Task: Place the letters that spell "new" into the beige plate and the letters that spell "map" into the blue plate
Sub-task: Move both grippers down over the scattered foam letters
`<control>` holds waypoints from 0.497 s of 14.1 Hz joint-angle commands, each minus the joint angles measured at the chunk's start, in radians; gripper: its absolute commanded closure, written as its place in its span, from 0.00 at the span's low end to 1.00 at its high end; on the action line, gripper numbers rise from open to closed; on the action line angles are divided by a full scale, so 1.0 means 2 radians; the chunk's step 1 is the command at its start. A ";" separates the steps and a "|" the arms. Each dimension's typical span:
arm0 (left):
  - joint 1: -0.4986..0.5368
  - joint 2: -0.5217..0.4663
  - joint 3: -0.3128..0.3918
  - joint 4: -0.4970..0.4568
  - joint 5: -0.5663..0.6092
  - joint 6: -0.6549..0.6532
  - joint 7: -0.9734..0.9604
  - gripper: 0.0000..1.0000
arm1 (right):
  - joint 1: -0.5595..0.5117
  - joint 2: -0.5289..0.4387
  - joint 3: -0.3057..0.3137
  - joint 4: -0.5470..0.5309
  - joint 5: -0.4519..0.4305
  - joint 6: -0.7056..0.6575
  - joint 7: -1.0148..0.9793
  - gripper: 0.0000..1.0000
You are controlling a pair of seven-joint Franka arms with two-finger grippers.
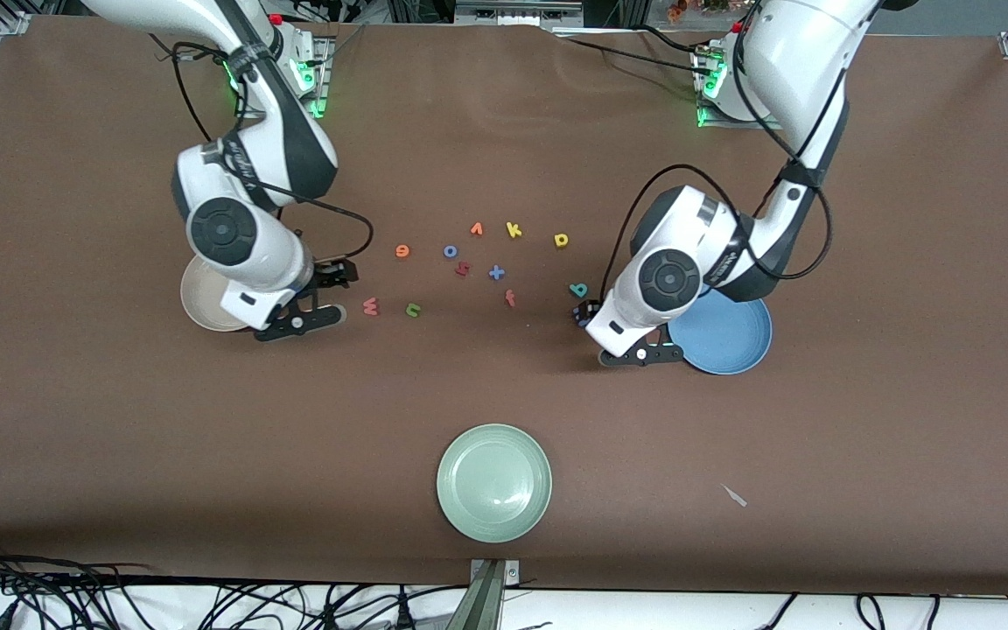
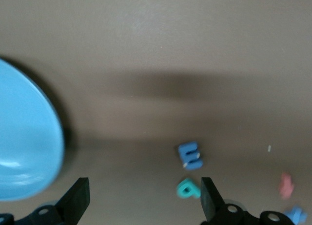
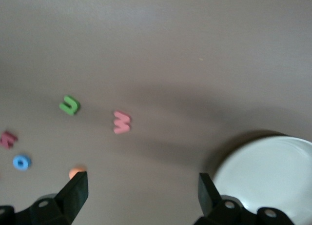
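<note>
Letters all lie loose on the table (image 1: 119,437), plates bare. Left gripper (image 2: 145,200) hangs wide open, empty, beside the blue plate (image 1: 731,337); right gripper (image 3: 142,195) likewise by the beige plate (image 1: 202,302).

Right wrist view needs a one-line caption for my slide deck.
Open right gripper above the table, pink w and green n lying loose, beige plate empty nearby.

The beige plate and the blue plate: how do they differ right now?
The beige plate is cream and lies toward the right arm's end of the table; the blue plate is mid-blue, toward the left arm's end. The right arm hides much of the beige plate in the front view; the blue plate shows mostly clear. Both are round, shallow, similar-sized and hold no letters.
</note>
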 commanded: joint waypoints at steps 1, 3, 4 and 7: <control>-0.007 0.040 0.005 0.011 -0.006 0.035 -0.063 0.00 | 0.026 0.003 -0.004 -0.065 0.004 0.105 0.055 0.00; -0.009 0.051 0.005 0.012 -0.043 0.048 -0.065 0.00 | 0.035 0.012 -0.004 -0.086 0.004 0.151 0.089 0.00; -0.004 0.049 0.005 0.009 -0.057 0.047 -0.063 0.00 | 0.036 0.019 -0.004 -0.091 0.004 0.165 0.100 0.00; -0.010 0.046 0.004 0.000 -0.059 0.045 -0.057 0.00 | 0.036 0.045 -0.004 -0.092 0.003 0.195 0.124 0.00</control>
